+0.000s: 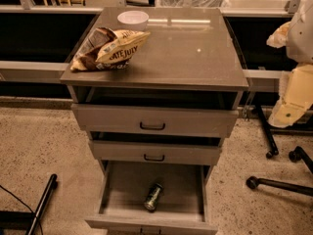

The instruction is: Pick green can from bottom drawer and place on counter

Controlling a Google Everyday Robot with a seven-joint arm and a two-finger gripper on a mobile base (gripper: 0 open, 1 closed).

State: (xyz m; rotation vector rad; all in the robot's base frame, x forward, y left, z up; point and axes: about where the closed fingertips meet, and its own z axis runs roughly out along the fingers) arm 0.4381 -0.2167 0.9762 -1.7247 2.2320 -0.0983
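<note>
The green can [153, 197] lies on its side on the floor of the bottom drawer [117, 199], which is pulled wide open at the foot of the cabinet. The counter [186, 48] is the grey-brown top of the cabinet. My gripper [289, 109] hangs at the right edge of the view, beside the cabinet higher than the counter top. It is well above and to the right of the can and holds nothing that I can see.
A chip bag [108, 48] lies on the counter's left side, and a white bowl [133, 19] stands behind it. The top drawer [154, 120] and the middle drawer [154, 152] are slightly pulled out. Chair legs with casters [274, 180] stand on the floor at right. A dark bar [43, 199] lies at lower left.
</note>
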